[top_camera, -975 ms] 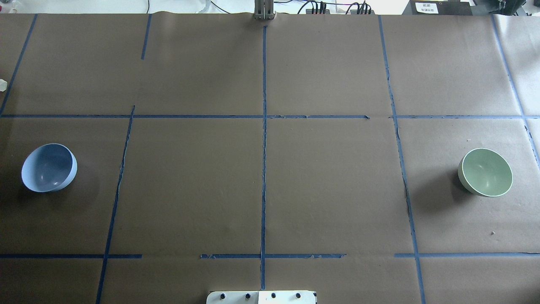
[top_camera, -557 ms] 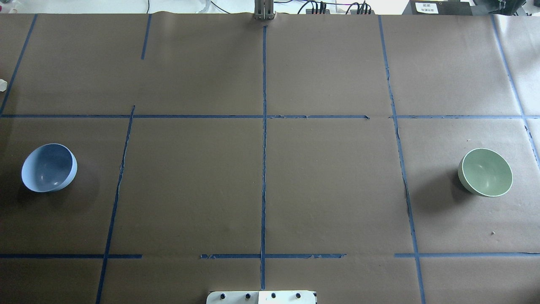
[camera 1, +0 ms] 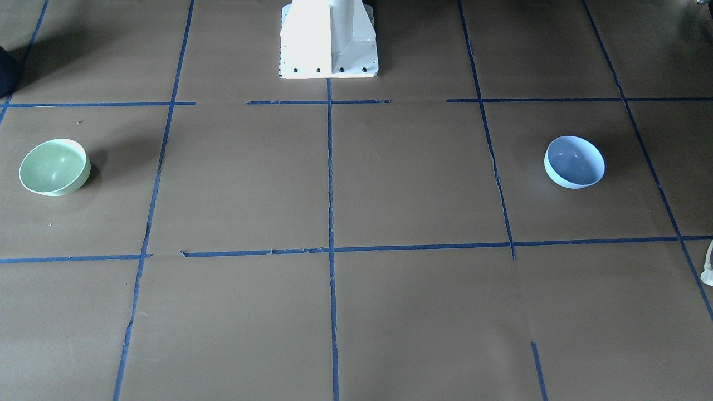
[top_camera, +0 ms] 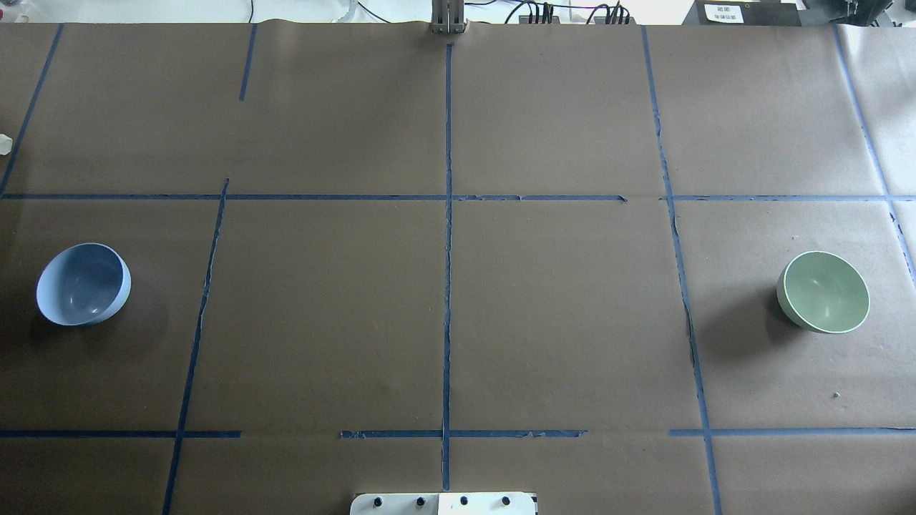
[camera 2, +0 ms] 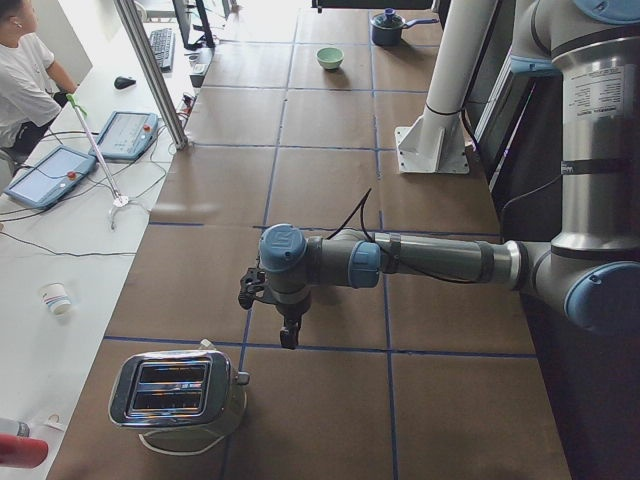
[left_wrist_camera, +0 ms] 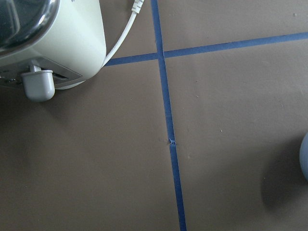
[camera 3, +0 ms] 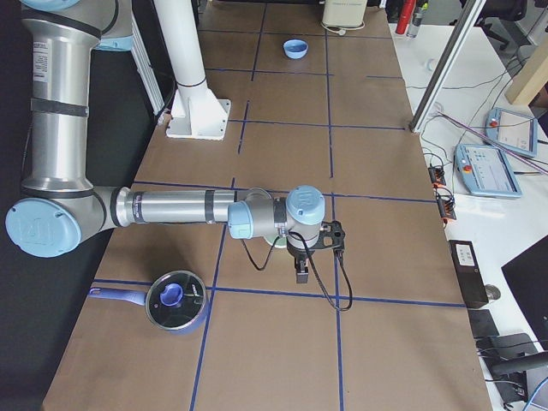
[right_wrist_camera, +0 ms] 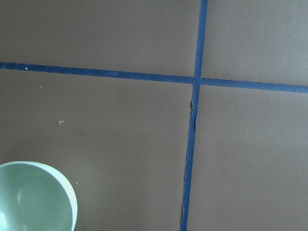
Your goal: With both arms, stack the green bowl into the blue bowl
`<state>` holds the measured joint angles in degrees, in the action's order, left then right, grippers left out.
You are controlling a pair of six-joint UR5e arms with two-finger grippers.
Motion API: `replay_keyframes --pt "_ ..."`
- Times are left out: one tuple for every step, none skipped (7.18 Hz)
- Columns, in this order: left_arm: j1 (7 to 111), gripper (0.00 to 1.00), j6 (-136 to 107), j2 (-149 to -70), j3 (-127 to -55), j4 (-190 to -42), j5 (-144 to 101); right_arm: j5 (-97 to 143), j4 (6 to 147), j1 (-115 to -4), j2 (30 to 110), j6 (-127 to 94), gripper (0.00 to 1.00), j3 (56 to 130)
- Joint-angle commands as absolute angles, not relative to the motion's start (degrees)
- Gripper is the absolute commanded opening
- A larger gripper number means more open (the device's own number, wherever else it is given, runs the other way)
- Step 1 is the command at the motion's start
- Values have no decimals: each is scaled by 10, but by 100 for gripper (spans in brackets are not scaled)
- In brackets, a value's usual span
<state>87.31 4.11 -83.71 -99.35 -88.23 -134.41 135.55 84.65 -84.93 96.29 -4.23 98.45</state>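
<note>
The green bowl stands upright at the table's right side. It also shows in the front view and in the right wrist view's lower left corner. The blue bowl stands upright at the table's left side; it also shows in the front view, and its edge shows in the left wrist view. My left gripper hangs above the table beside the blue bowl. My right gripper hangs beside the green bowl. I cannot tell whether either gripper is open or shut.
A toaster with a white cord stands at the table's left end, close to the left gripper. A lidded pot sits at the right end. The white pedestal stands at the robot's side. Blue tape lines cross the brown paper.
</note>
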Motion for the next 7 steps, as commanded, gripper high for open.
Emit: replay_keyframes --pt "872 100 -16 -837 -988 -886 -1344 1356 846 -848 963 -42 100 984" --pt "872 100 -16 -836 -988 -902 -1345 1356 846 -846 963 -41 100 983" --pt "872 100 -19 -835 -987 -913 -1348 1355 846 -844 963 -40 100 983" --pt "872 100 -20 -834 -988 -914 -1349 1355 846 -843 963 -41 100 983" --pt "871 100 -18 -834 -990 -914 -1350 1355 846 -840 963 -41 100 983" --pt "863 100 -18 -835 -991 -919 -1353 1355 846 -838 965 -40 100 983" --pt "827 100 -22 -835 -988 -931 -1376 1355 846 -835 965 -40 100 983"
